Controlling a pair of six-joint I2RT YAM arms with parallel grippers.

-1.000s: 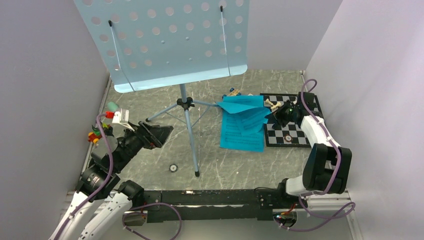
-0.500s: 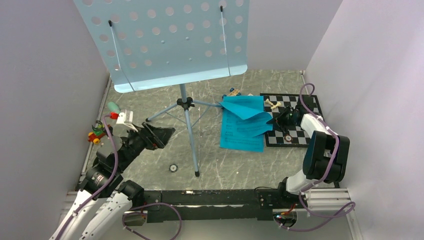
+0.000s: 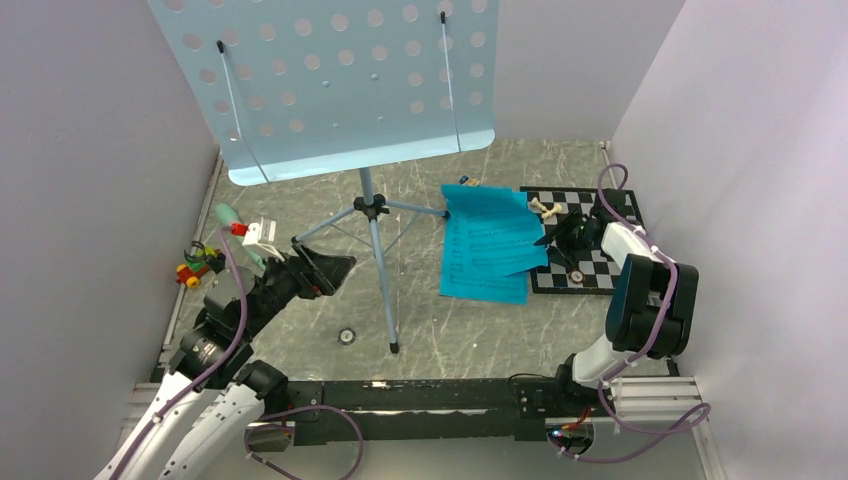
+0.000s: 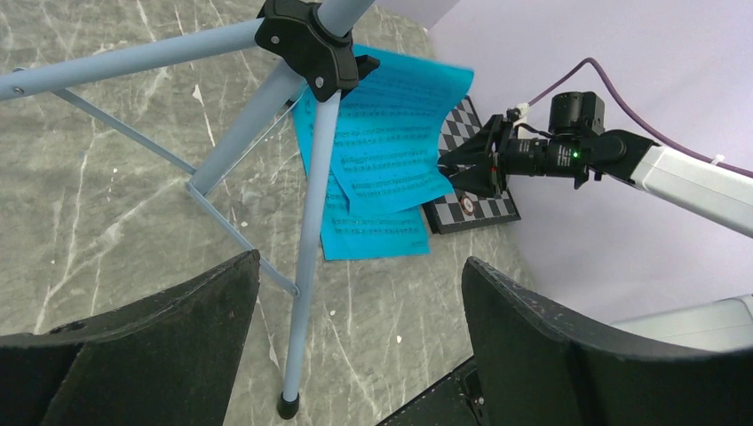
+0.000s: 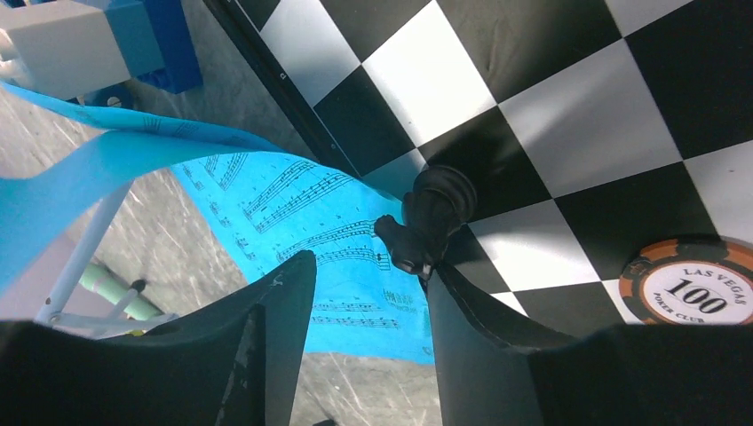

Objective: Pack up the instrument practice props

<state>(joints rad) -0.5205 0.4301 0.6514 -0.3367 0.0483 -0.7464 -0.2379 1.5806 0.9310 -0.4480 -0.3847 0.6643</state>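
Your left end effector (image 4: 360, 266) is wide open and holds nothing. In the left wrist view you see one leg of the pale-blue tripod music stand through the gap between the fingers. The stand is upright in the middle of the grey marbled bench (image 3: 430, 325), with its tray toward 12 o'clock.

The turquoise printed music sheets (image 3: 488, 255) lie on the bench at 3 o'clock from the stand's feet. One corner reaches over the edge of the black-and-white chessboard (image 3: 600, 282).

Your right end effector (image 5: 368, 275) hovers low at the 3 o'clock edge of the sheets, above the chessboard. Its fingers are partly apart, and the gap shows the sheet lying below, with nothing pinched. A black chess piece (image 5: 435, 209) lies just in front of the fingertips, and an orange-rimmed poker chip (image 5: 701, 284) is at its 4 o'clock.

The mint-green microphone (image 3: 226, 213) is at the 9 o'clock side of the bench, close to the left arm and partly hidden by it.
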